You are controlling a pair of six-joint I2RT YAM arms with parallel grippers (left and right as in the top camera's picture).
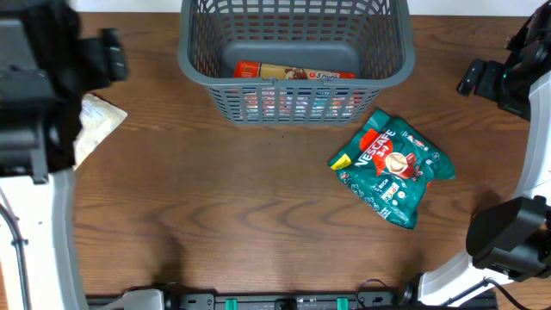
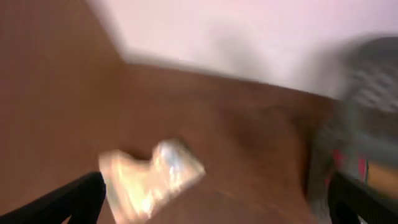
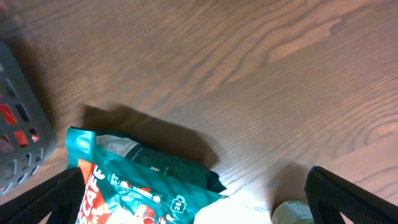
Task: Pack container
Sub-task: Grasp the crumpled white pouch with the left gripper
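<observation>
The container (image 1: 295, 84), a big dark grey slotted basket, stands at the table's far middle. A red and brown packet (image 1: 295, 73) lies in it. A green Nescafe bag (image 1: 393, 165) lies on the table to its front right. In the right wrist view my right gripper (image 3: 196, 177) hangs open above the green Nescafe bag (image 3: 140, 186), nothing between its fingers (image 3: 348, 199). The left wrist view is blurred. There my left gripper (image 2: 214, 193) is open over the table, a pale crinkled packet (image 2: 149, 180) just inside its left finger (image 2: 71, 202).
The pale packet (image 1: 96, 125) lies at the table's left edge, partly under the left arm (image 1: 39, 86). A small pale green round thing (image 3: 292, 214) shows by the right finger. The basket's corner (image 3: 15, 124) is left of the green bag.
</observation>
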